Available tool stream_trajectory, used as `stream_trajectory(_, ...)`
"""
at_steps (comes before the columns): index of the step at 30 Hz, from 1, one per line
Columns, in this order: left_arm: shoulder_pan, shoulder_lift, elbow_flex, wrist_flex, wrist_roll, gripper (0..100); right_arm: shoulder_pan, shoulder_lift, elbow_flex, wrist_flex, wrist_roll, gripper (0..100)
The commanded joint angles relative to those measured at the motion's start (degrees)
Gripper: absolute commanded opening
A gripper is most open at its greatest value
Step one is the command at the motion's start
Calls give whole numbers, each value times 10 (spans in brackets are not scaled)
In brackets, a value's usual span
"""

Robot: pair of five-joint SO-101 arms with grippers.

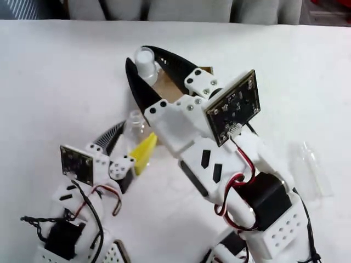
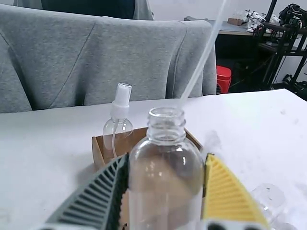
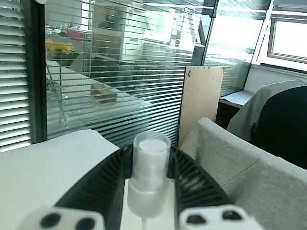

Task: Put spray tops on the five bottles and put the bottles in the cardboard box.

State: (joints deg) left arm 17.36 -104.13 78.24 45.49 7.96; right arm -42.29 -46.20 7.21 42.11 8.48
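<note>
- Grip on the left: my left claw pinches an open bottle upright between its grey and yellow fingers.
- Past it I see the cardboard box, holding a capped bottle with its sprayer on.
- Over the box, my right claw is clamped on a white spray top; its thin tube slants down to just beside the open neck.
- Far right, a spare bottle lies on the bench.

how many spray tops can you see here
2. One spray top is held in the right tool; a second top sits on the bottle in the cardboard box. More may be hidden under the arms.
</note>
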Motion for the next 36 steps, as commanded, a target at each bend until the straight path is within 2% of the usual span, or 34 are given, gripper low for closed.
stream_trajectory(1,3,-7,-4,-15,-4,76,-6,1,-20,2,4,16)
stream_trajectory(17,3,-7,-4,-15,-4,76,-32,1,101,-19,3,19)
stream_trajectory(22,3,-7,-4,-15,-4,76,-33,1,135,-15,-11,127)
stream_trajectory(26,3,-7,-4,-15,-4,76,-32,-2,135,-14,-53,166)
stream_trajectory(29,3,-7,-4,-16,-4,76,-33,-5,127,-13,-53,169)
stream_trajectory(36,3,-7,-4,-16,-4,76,-22,-5,50,65,-57,165)
